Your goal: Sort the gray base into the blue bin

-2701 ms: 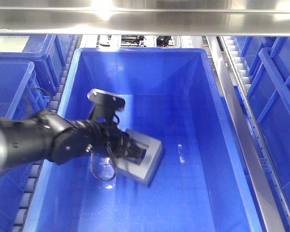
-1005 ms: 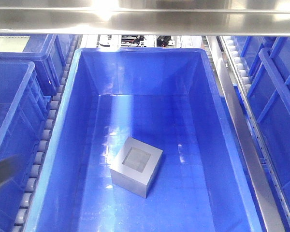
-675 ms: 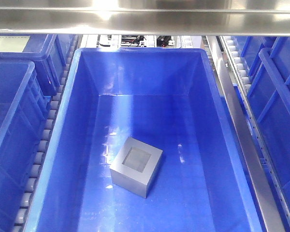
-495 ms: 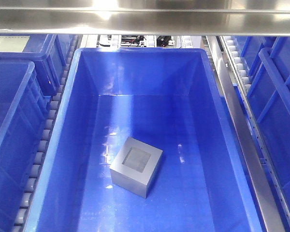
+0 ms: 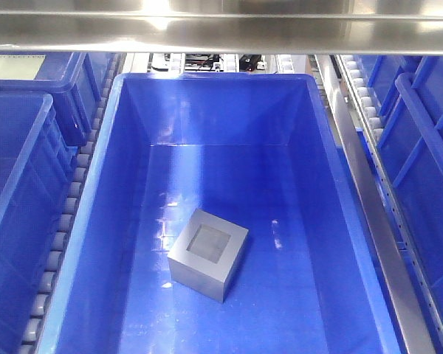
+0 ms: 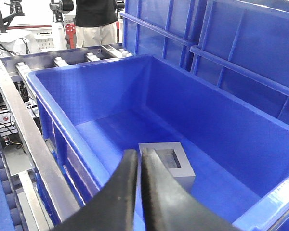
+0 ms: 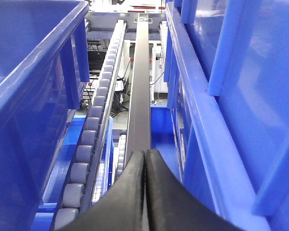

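The gray base (image 5: 207, 253) sits flat on the floor of the blue bin (image 5: 125, 96), its hole facing up; the left gripper (image 6: 139, 159) and right gripper (image 7: 145, 156) are both pressed together, holding nothing.

Roller rails (image 5: 66, 221) between neighbouring blue crates (image 5: 18, 192); steel beam (image 5: 221, 29) overhead.

One gray base (image 5: 208, 253), one blue bin (image 5: 111, 221), two hands.

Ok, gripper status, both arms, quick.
Left gripper: closed, holding nothing; the gray base lies free in the blue bin.
Right gripper: closed, empty, over the roller track.
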`<state>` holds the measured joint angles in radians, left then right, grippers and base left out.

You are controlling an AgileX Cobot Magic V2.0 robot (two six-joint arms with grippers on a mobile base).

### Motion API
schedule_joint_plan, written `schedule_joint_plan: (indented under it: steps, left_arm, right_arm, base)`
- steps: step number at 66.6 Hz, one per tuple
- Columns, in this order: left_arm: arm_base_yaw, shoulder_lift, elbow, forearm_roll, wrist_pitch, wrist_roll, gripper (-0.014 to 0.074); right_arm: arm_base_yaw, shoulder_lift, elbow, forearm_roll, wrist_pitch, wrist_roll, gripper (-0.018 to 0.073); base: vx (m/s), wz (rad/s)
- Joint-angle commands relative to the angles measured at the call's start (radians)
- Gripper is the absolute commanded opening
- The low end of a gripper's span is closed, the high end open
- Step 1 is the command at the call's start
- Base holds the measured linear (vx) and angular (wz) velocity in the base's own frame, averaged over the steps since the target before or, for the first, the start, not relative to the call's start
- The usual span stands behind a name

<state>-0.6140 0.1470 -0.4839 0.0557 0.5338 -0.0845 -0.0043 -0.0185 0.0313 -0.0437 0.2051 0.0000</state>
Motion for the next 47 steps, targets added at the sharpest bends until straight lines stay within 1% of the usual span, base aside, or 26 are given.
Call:
schedule_joint_plan:
  steps: [1, 21, 26, 32, 37, 40, 47]
  left_arm:
    - [-0.006, 0.013, -0.023, -0.006, -0.067, -0.001, -0.0008]
    - [-0.006, 0.013, -0.005, -0.006, -0.075, -0.001, -0.0008]
    - [0.021, 0.001, 0.017, -0.02, -0.07, -0.001, -0.0008]
    - [0.108, -0.041, 0.054, -0.049, -0.072, 0.0, -0.0008]
    - [0.199, -0.083, 0.094, -0.041, -0.086, 0.0, -0.0008]
    - [0.267, -0.105, 0.124, -0.032, -0.096, 0.0, -0.0008]
    - [0.392, -0.14, 0.206, -0.029, -0.159, 0.0, -0.0008]
  right_arm:
    - [-0.002, -0.008, 0.006, -0.009, -0.079, -0.012, -0.0005]
    - [-0.002, -0.008, 0.006, -0.009, -0.079, -0.012, -0.0005]
    - [-0.002, -0.008, 0.006, -0.009, -0.079, -0.012, -0.0005]
    - [-0.002, -0.008, 0.006, -0.009, -0.079, -0.012, -0.0005]
    - [-0.002, -0.008, 0.006, -0.009, -0.079, -0.012, -0.0005]
    - [-0.002, -0.008, 0.006, -0.009, -0.079, -0.012, -0.0005]
    - [-0.002, -0.008, 0.006, -0.009, -0.079, -0.012, -0.0005]
  base:
    - [0.0, 0.0]
    - [0.0, 0.0]
    - [0.0, 0.0]
    - [0.0, 0.0]
    - [0.0, 0.0]
    - [0.0, 0.0]
    - [0.0, 0.0]
